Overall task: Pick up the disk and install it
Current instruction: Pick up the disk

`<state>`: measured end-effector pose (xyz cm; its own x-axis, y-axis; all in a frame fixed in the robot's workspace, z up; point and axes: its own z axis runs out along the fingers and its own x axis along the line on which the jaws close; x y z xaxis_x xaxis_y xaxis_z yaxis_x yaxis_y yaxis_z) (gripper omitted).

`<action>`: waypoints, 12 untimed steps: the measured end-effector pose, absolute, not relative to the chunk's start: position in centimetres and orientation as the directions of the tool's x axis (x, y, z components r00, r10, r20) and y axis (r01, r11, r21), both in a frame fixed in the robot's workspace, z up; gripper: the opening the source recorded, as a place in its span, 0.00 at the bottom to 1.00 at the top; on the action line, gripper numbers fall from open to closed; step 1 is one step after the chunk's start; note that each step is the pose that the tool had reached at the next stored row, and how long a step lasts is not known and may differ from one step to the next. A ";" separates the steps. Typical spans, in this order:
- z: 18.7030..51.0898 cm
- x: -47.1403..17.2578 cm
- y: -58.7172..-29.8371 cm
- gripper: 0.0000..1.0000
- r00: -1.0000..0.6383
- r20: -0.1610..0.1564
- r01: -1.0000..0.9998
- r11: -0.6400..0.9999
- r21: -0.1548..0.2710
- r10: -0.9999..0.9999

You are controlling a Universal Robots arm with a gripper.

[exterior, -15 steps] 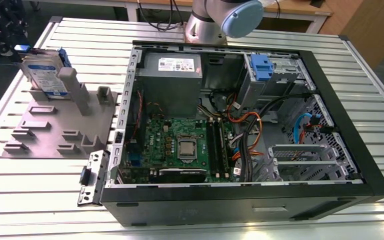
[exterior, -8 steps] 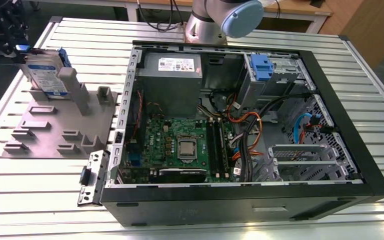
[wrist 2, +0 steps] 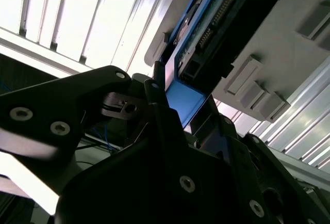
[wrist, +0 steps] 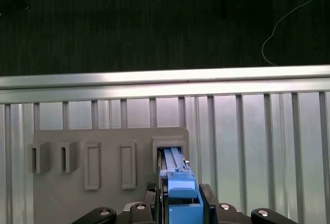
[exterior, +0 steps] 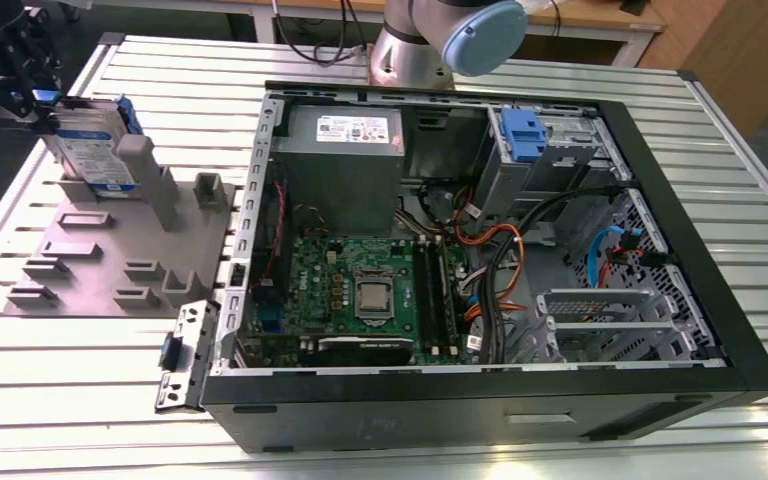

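The disk stands on edge in a slot of the grey holder plate at the exterior view's left, its blue-and-white label facing the camera. My gripper sits at the disk's upper far end. In both wrist views the black fingers sit tight against either side of the blue rail end. The gripper is shut on the disk. In the second wrist view the gripper pinches the blue tab, with the disk's underside beyond it.
An open computer case lies to the exterior view's right of the holder, with a grey power supply, motherboard, cables and a drive bay with a blue caddy. The arm's base stands behind the case. The slatted metal table carries everything.
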<state>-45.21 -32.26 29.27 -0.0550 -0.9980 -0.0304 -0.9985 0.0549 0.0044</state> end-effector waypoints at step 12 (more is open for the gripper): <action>29.1 -45.2 -32.1 0.45 -0.055 -0.031 -0.998 0.055 0.004 -0.998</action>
<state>-45.21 -32.11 29.08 -0.0549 -0.9980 -0.0305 -0.9985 0.0548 0.0042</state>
